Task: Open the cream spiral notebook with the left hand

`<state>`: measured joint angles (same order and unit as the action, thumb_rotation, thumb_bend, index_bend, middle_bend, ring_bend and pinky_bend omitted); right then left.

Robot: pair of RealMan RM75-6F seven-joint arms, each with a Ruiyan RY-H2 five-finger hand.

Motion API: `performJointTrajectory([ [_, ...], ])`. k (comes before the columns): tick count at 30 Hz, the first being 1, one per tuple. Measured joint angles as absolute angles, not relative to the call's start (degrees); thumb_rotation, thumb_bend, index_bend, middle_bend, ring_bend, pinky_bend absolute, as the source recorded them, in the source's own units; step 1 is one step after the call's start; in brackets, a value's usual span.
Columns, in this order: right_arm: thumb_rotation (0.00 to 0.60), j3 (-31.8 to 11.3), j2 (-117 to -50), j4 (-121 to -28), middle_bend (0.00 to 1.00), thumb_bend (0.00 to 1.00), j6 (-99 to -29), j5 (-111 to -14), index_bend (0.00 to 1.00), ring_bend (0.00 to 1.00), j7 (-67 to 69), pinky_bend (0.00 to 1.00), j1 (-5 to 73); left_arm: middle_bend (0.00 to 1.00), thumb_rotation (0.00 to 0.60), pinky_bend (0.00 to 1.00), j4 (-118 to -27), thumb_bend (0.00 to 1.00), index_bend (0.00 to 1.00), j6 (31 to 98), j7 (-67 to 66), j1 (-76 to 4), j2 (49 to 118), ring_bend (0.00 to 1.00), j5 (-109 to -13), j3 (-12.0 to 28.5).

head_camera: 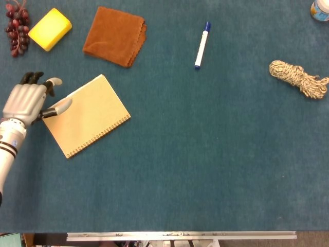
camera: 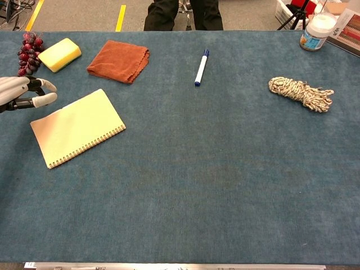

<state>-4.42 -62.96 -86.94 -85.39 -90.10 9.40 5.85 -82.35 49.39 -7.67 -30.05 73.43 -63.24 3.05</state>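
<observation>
Your left hand (head_camera: 23,100) sits just left of the notebook (head_camera: 87,115) | cloth (head_camera: 114,35) behind notebook | sponge (head_camera: 50,29) left of cloth | rope (head_camera: 298,78) far right

A blue table (head_camera: 205,170) is carrying everything. The notebook (head_camera: 88,115) is lying closed just right of the left hand (head_camera: 24,100). Beyond the hand, grapes (head_camera: 16,27) and a yellow sponge (head_camera: 50,29) are sitting together, with an orange cloth (head_camera: 115,35) further right. A marker (head_camera: 202,45), a rope bundle (head_camera: 299,78) and a jar (camera: 316,31) are lying far off to the hand's right.
</observation>
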Motion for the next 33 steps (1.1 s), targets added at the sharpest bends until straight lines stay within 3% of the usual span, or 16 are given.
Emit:
performJointTrajectory([
  [13,0.600,-4.1,-63.3,-87.0,0.45,0.38,-84.9,-89.4,0.54,0.40,9.0,0.47,6.1,0.37,0.011,0.00,-77.3,0.18,0.16,48.3,-6.3,-28.1,74.7,0.07,-62.7,1.3],
  [33,0.600,-3.8,-63.6,-86.7,0.45,0.38,-85.2,-88.6,0.54,0.40,9.2,0.47,5.8,0.39,0.014,0.00,-82.5,0.18,0.16,47.9,-5.6,-27.2,73.3,0.08,-66.3,-0.3],
])
